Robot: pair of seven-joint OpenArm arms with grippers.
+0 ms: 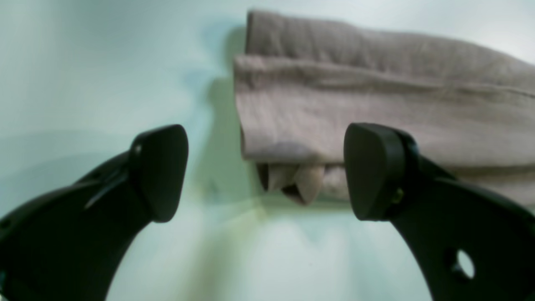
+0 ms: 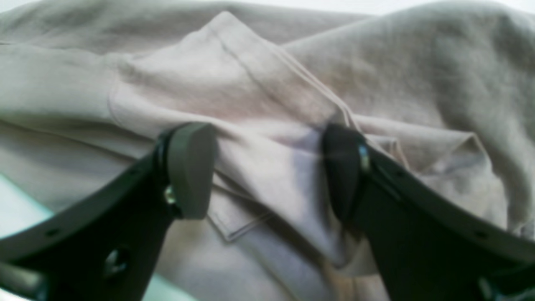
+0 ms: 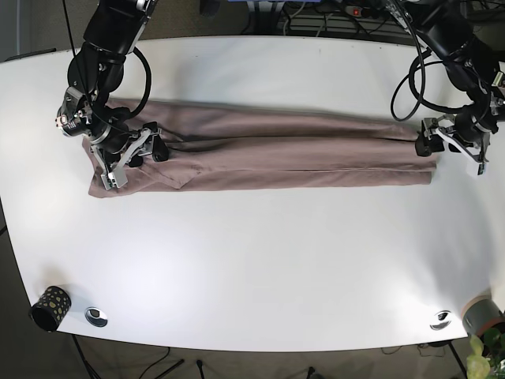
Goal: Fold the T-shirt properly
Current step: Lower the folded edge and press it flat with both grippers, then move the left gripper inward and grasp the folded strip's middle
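Observation:
The T-shirt [image 3: 268, 154] is a taupe cloth lying as one long folded strip across the white table [image 3: 260, 260]. In the right wrist view my right gripper [image 2: 267, 171] is open, its fingers [image 2: 190, 169] straddling a raised fold of the T-shirt [image 2: 259, 96] with a hemmed edge. In the base view the right gripper [image 3: 130, 162] sits over the strip's left end. My left gripper [image 1: 265, 173] is open just off the strip's other end [image 1: 376, 83], one fingertip [image 1: 372, 171] overlapping the cloth's corner. In the base view the left gripper [image 3: 451, 150] is at the strip's right end.
A small dark patterned cup [image 3: 49, 308] stands at the table's front left corner, beside a metal disc [image 3: 96, 316]. Another disc [image 3: 440, 319] and a grey pot [image 3: 483, 316] are at the front right. Cables [image 3: 331, 20] run behind the far edge.

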